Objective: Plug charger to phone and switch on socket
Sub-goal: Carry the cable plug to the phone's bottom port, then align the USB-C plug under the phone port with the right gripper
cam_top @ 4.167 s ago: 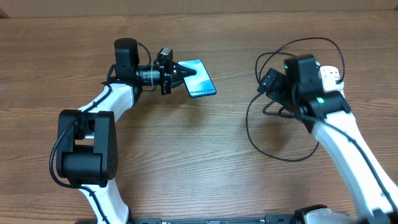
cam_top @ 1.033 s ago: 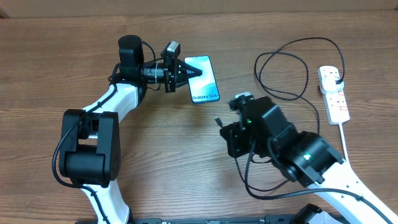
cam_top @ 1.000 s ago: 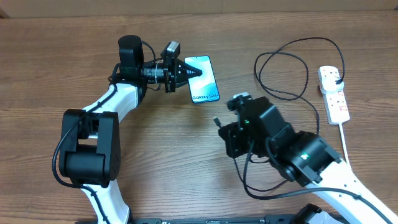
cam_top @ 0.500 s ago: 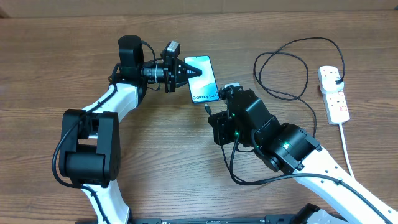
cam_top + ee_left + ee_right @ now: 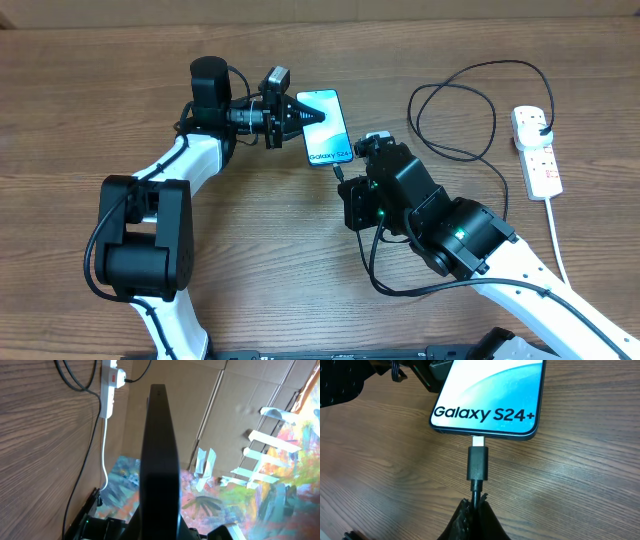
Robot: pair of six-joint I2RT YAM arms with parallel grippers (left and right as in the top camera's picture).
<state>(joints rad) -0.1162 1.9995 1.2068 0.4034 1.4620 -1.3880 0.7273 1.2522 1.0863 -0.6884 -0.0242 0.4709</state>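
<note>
- The right gripper [image 5: 475, 510] has come over from the cable loops near the socket, where it was a few seconds ago. It now sits right at the near end of the phone [image 5: 330, 135].
- Its fingers are pressed tight on the charger [image 5: 478, 465], pinching the thin black cable just behind the plug.
- That plug is now lined up dead straight with the phone's port. Its metal tip meets the bottom edge below the "Galaxy S24+" lettering.
- A short band of bare metal shows between the black plug body and the phone's frame, so I'd say it has entered but is not yet seated.
- The phone itself hasn't budged in the last second. It is held up above the wood, screen up, at the centre left of the table.
- The left gripper [image 5: 312, 116] has not moved either. Its fingers are closed together, with the tip over the phone's far end, seemingly steadying it against the push. It grips the phone.
- The rest of the charger trails in loose loops across the table to the far end of the socket [image 5: 536, 155], which lies well apart at the right edge, with no gripper near it.
- To my eye the first half of the job is nearly done. A little more push should finish it, and then the socket's switch remains.
</note>
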